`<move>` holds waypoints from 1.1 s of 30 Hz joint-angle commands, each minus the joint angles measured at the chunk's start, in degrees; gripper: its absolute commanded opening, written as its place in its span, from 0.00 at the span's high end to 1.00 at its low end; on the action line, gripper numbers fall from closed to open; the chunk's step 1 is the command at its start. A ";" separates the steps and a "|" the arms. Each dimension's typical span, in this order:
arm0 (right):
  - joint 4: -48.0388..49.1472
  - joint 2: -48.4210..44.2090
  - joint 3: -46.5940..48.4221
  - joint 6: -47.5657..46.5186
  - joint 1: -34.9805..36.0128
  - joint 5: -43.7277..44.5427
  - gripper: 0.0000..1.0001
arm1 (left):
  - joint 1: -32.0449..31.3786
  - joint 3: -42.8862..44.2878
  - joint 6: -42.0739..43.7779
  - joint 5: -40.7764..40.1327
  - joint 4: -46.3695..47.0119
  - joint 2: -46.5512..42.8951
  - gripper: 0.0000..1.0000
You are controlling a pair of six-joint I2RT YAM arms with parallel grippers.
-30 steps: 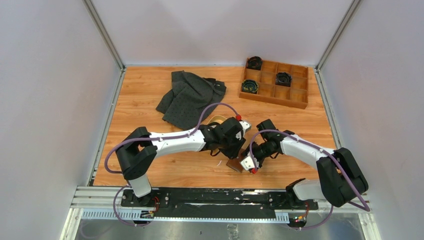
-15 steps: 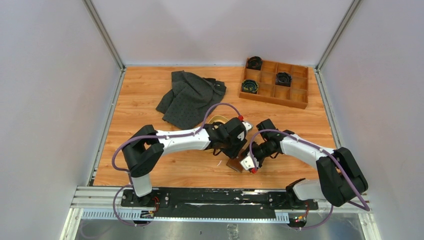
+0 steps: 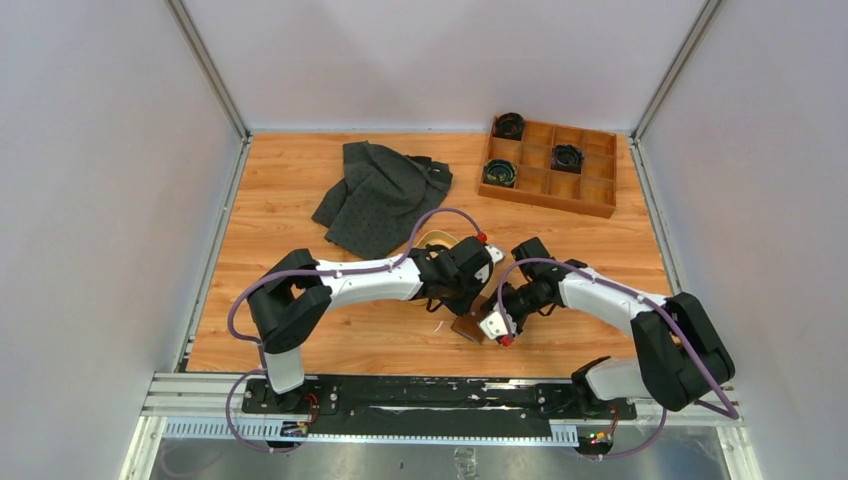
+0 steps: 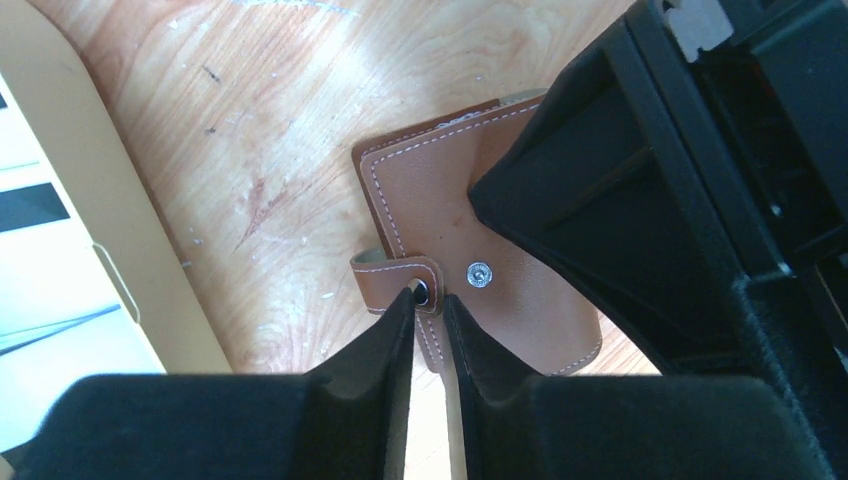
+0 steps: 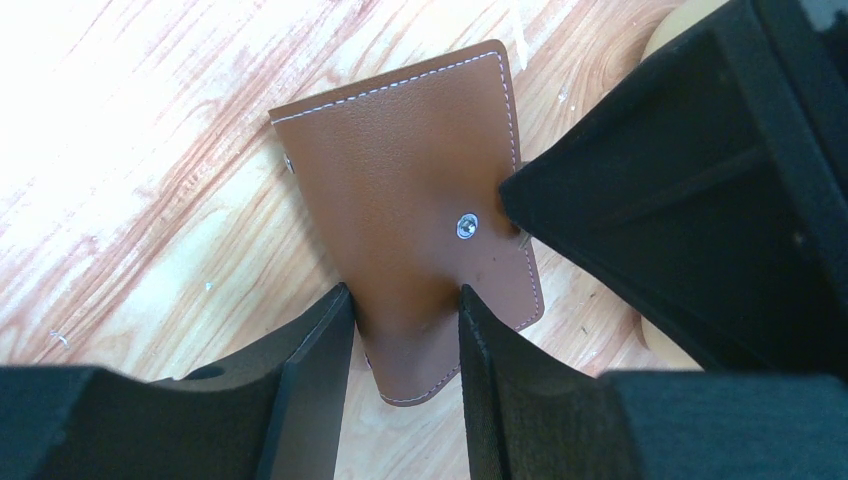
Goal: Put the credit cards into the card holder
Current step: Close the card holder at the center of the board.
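Observation:
The brown leather card holder (image 4: 425, 190) lies folded on the table between both grippers, small in the top view (image 3: 466, 327). My left gripper (image 4: 428, 298) is shut on the tip of its snap strap (image 4: 390, 275), right at the button. My right gripper (image 5: 405, 295) is shut on the card holder (image 5: 400, 170) at its near end, one finger on each side. White credit cards (image 4: 45, 290) with a black stripe lie in the tan tray (image 4: 110, 230) at the left edge of the left wrist view. In the top view the two grippers meet over the card holder.
A dark grey cloth (image 3: 382, 195) lies crumpled at the back left. At the back right stands a wooden compartment box (image 3: 552, 190) with black coiled items in it. The tan tray (image 3: 432, 240) shows just behind the left wrist.
The left jaws have closed in on the strap tip. The left arm's elbow has shifted slightly right. The right arm has kept its hold and not moved.

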 commanded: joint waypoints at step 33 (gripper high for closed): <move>-4.22 4.81 -2.03 4.23 1.68 10.36 0.71 | 0.62 -1.39 2.80 10.38 4.34 -2.09 1.00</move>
